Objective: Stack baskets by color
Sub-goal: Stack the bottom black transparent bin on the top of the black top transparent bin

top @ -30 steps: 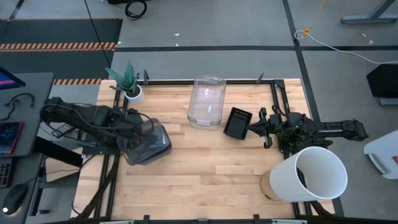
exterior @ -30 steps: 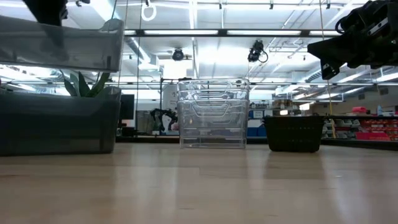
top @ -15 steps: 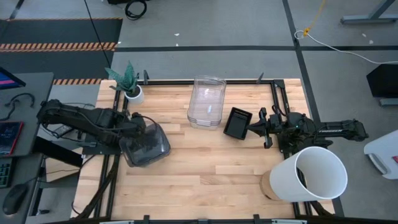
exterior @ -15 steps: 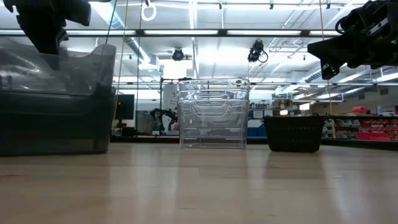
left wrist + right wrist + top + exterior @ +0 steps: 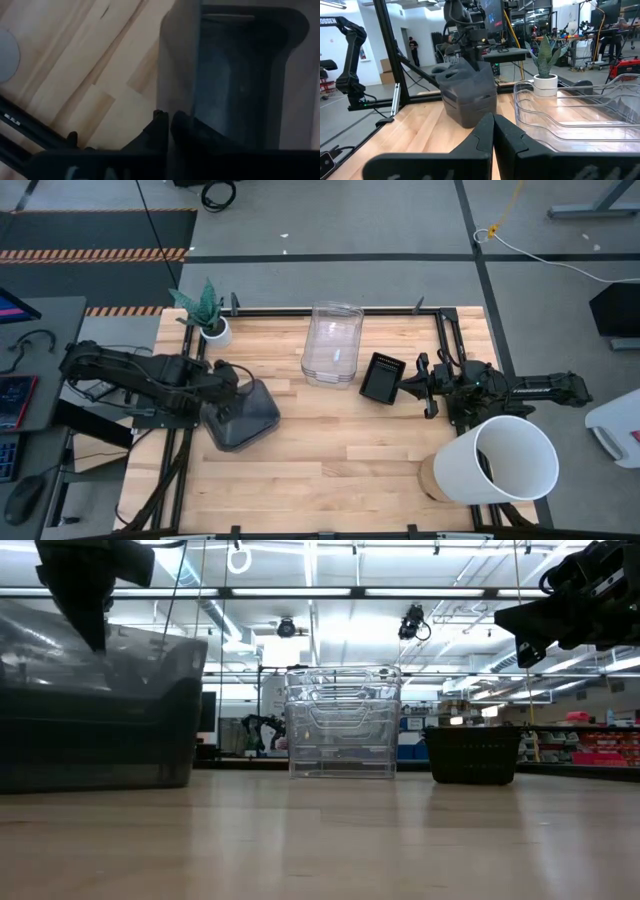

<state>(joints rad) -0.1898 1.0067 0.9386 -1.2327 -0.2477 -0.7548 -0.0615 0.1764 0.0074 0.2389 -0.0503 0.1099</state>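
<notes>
3 groups of baskets are sitting on the table point(image 5: 330, 460): smoky grey baskets point(image 5: 243, 414) at its left, clear baskets point(image 5: 332, 345) at the back middle, a black basket point(image 5: 381, 377) beside them. The left gripper point(image 5: 222, 385) is straddling the grey stack's rim, fingers narrow. The right gripper point(image 5: 408, 387) is hovering near the black basket, fingers pressed together, holding nothing.

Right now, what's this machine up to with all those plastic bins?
It is sorting baskets into stacks by colour. The left gripper is at the rim of the smoky grey baskets, one nested into the stack on the table's left side. The clear baskets sit stacked near the middle at the back, with a black perforated basket beside them. The right gripper waits, shut and empty, just next to that black one.
</notes>
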